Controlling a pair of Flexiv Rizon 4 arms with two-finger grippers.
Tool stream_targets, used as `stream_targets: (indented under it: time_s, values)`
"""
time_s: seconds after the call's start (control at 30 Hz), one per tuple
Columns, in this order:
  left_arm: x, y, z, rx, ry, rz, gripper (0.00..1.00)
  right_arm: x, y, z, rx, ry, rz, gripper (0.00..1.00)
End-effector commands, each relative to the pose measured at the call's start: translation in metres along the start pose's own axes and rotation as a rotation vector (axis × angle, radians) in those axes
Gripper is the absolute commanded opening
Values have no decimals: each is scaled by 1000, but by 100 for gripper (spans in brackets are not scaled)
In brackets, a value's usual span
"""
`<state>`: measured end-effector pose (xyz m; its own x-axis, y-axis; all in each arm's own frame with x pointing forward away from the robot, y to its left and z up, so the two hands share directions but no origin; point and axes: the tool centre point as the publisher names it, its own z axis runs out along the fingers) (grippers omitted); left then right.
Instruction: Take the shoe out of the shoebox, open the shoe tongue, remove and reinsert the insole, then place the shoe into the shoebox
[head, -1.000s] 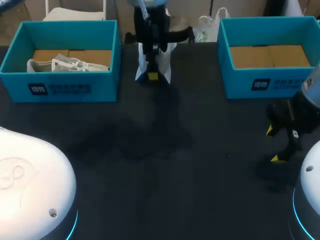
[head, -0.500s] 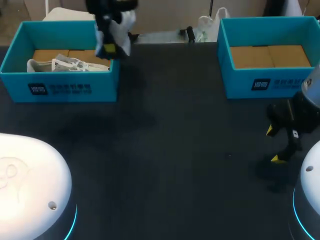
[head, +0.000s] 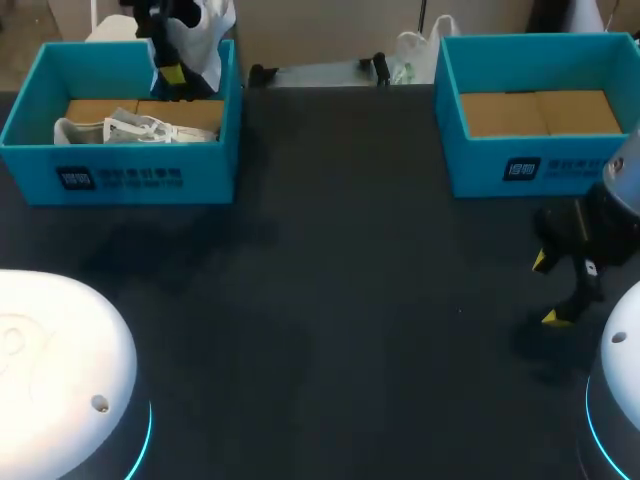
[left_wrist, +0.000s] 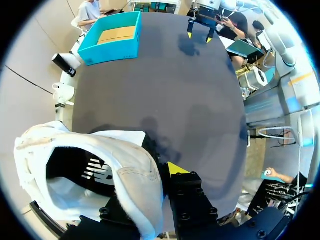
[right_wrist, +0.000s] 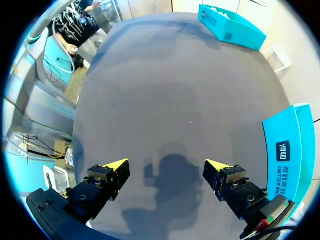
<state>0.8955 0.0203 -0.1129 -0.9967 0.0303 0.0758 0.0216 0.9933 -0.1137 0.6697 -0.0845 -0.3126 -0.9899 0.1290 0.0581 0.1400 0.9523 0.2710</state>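
The left end effector (left_wrist: 161, 175) grips a white shoe (left_wrist: 100, 170); a blue shoebox (left_wrist: 114, 42) stands well ahead on the table (left_wrist: 165, 85).

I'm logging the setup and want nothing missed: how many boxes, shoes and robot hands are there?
Boxes: 2, left box, right box
Shoes: 2, boxed shoe, held shoe
Hands: 2, left hand, right hand
Total: 6
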Motion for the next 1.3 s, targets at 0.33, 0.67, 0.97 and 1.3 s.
stream_targets:
  time_s: [0.33,0.67,0.97,1.3]
  values:
    - [-80,117,-11,5,-35,-27,0,1,0,1,4,-3,1,100]
    - [-132,183,3,51,-7,4,0,1,0,1,4,-3,1,100]
    - [-144,214,6,25,19,126,0,1,0,1,4,-3,1,100]
    - [-154,244,-4,-99,35,486,0,1,0,1,4,-3,1,100]
